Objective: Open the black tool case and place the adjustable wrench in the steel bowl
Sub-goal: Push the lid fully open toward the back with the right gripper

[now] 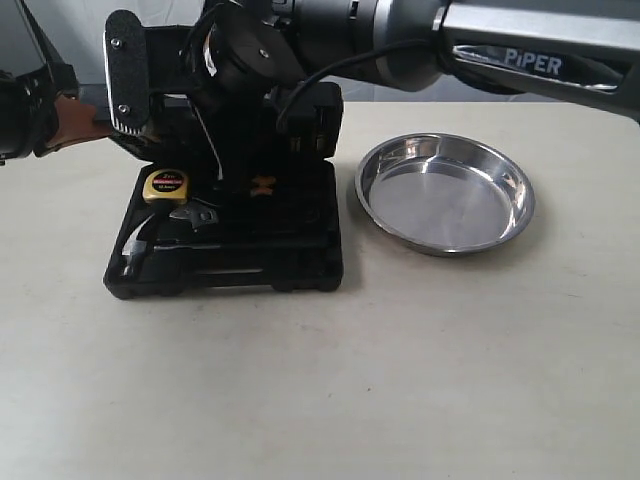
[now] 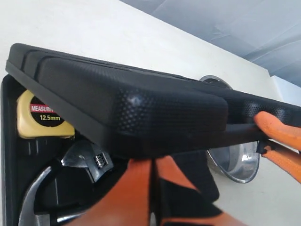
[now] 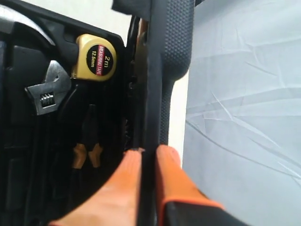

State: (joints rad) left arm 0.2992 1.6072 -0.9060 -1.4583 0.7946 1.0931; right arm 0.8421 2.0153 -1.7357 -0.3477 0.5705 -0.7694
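The black tool case (image 1: 300,262) lies open on the table with its lid (image 1: 126,76) raised at the back. My right gripper (image 3: 148,157) reaches across from the right and is shut on the lid's rim (image 3: 153,94), one orange finger on each side. The left gripper (image 2: 153,172) is shut, its fingers pressed together just under the lid's (image 2: 141,108) edge at the left (image 1: 75,115). The adjustable wrench (image 1: 195,215) lies in the case's tray, silver head showing (image 2: 89,160) (image 3: 47,92). To the right of the case stands the steel bowl (image 1: 445,195), with nothing in it.
A yellow tape measure (image 1: 165,185) sits in the tray beside the wrench. A hammer (image 1: 135,255) lies at the case's front left, and orange-handled pliers (image 3: 87,150) are in the tray nearer the lid. Bare table lies in front of the case and bowl.
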